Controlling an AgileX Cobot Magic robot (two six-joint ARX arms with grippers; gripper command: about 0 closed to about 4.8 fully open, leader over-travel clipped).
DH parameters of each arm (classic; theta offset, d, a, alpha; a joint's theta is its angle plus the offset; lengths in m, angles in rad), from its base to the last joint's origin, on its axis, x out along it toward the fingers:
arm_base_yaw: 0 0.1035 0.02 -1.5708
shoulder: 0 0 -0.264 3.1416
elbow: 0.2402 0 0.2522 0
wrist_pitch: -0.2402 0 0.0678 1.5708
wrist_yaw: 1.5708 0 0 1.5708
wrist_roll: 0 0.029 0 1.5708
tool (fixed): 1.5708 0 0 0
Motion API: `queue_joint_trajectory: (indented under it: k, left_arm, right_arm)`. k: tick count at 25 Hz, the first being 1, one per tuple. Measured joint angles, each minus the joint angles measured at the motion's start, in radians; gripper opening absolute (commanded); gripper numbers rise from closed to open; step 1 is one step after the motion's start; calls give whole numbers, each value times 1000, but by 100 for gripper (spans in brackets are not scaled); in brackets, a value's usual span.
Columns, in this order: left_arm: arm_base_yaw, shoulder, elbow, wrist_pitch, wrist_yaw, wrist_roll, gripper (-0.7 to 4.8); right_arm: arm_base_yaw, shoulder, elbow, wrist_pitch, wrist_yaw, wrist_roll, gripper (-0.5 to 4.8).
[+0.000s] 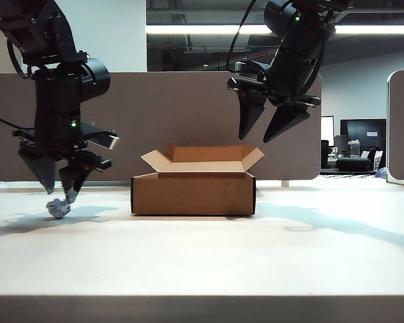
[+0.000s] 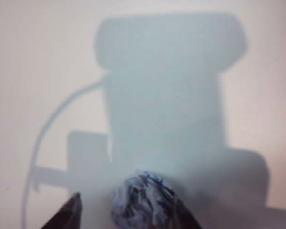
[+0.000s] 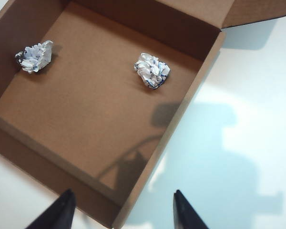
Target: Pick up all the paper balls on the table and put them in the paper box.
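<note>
My left gripper (image 1: 60,190) hangs low at the exterior view's left, jaws apart around a paper ball (image 1: 58,208) on the table (image 1: 202,256). My right gripper (image 1: 268,128) hovers spread and empty above the paper box (image 1: 192,193) — two balls (image 3: 152,70) (image 3: 35,56) lie inside.

Legible text, labels, brands, numbers, signs: none. The paper balls (image 3: 152,70) carry dark blue-black print marks, too crumpled and small to read in any view. The paper box (image 1: 192,192) shows plain brown faces, unprinted.
</note>
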Motion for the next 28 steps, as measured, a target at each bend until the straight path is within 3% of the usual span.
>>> queue_joint_trajectory:
  k: [11,12,14,15,21,24,27,28]
  left_arm:
    - [33,40,6,-58,142,-31,235]
    - [33,42,7,-54,143,-31,223]
    - [33,43,7,-43,145,-31,123]
    - [33,46,7,-34,146,-31,99]
    - [33,52,22,-44,157,-32,97]
    - [29,56,152,-100,228,-63,97]
    - [19,44,304,-87,409,-147,96]
    - [3,35,363,-53,528,-187,97]
  right_arm:
    - [0,0,1,-1,0,0,264]
    - [0,0,1,-2,1,0,264]
    - [0,0,1,-8,17,-2,264]
    - [0,0,1,-8,21,-3,264]
    - [-3,0,1,-8,36,-7,264]
    - [-27,-8,1,-16,55,-8,264]
    - [-58,-28,2,-23,62,-8,264]
    - [-68,-34,2,-23,61,-8,264]
